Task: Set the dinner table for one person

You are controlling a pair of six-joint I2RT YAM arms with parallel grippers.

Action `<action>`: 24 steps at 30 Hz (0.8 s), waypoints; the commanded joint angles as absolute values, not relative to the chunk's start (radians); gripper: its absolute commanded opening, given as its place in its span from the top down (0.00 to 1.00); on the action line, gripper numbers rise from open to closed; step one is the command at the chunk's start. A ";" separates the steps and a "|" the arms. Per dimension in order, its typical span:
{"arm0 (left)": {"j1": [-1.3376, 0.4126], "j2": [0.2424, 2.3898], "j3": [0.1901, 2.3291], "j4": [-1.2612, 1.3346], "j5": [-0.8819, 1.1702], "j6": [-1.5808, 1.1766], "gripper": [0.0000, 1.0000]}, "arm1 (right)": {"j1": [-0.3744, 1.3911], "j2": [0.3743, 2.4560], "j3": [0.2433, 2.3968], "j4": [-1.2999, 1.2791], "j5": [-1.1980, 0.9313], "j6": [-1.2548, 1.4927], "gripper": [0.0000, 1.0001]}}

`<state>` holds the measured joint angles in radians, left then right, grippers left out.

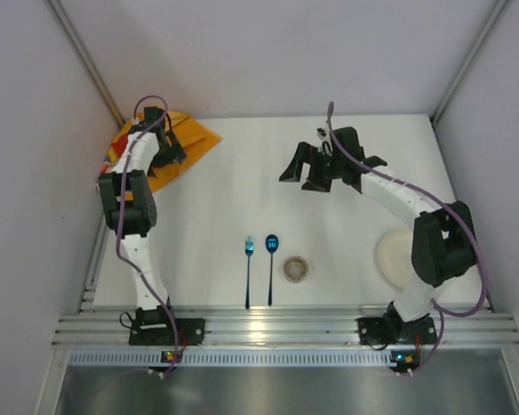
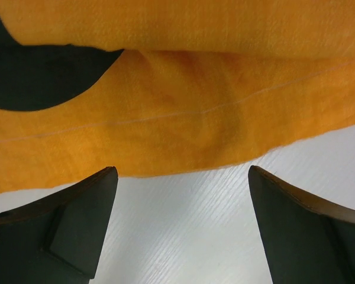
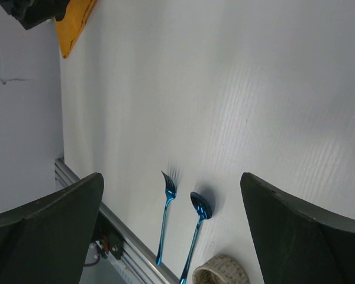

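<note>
The dinner table [image 1: 229, 194] is the big white top under everything. Its silver rail [image 1: 285, 328] runs along the near edge, by the arm bases.

In the far left corner lies an orange placemat [image 1: 190, 143]. It is folded over on itself and not flat. It has a black shape on it. The left gripper [image 2: 182, 174] is right at the edge of this mat. Its two black fingers [image 2: 86, 207] are spread wide apart and hold nothing. Between them you see bare white table and the orange edge just past the tips. I cannot tell if they touch the cloth.

Near the middle of the table, close to the rail, lies a blue fork [image 1: 248, 275]. A blue spoon [image 1: 271, 270] lies just beside it, on its right. Both heads point away from the rail. A small round tan ring [image 1: 296, 269] sits just right of the spoon.

The right gripper [image 1: 304, 175] hangs over the middle of the table, well apart from the fork. Its fingers [image 3: 59, 219] are spread wide too, with nothing in them.

On the right, a white plate [image 1: 391, 258] lies flat. The right arm covers part of it.
</note>
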<state>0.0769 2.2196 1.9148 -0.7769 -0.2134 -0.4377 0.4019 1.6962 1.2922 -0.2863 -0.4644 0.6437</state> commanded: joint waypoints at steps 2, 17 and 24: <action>0.094 2.287 2.035 -0.704 -0.126 -0.472 0.03 | 0.394 1.620 1.232 -0.313 -0.465 0.615 0.00; 0.094 2.528 2.233 -0.867 -0.094 -0.505 0.61 | 0.373 1.677 1.256 -0.364 -0.494 0.564 0.00; 0.069 2.525 2.244 -0.833 0.067 -0.549 1.00 | 0.364 1.716 1.284 -0.364 -0.508 0.577 0.00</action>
<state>0.0975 2.4866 2.2272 -0.8143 -0.0662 -0.5056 0.3752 1.7035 1.2289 -0.3683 -0.4866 0.5774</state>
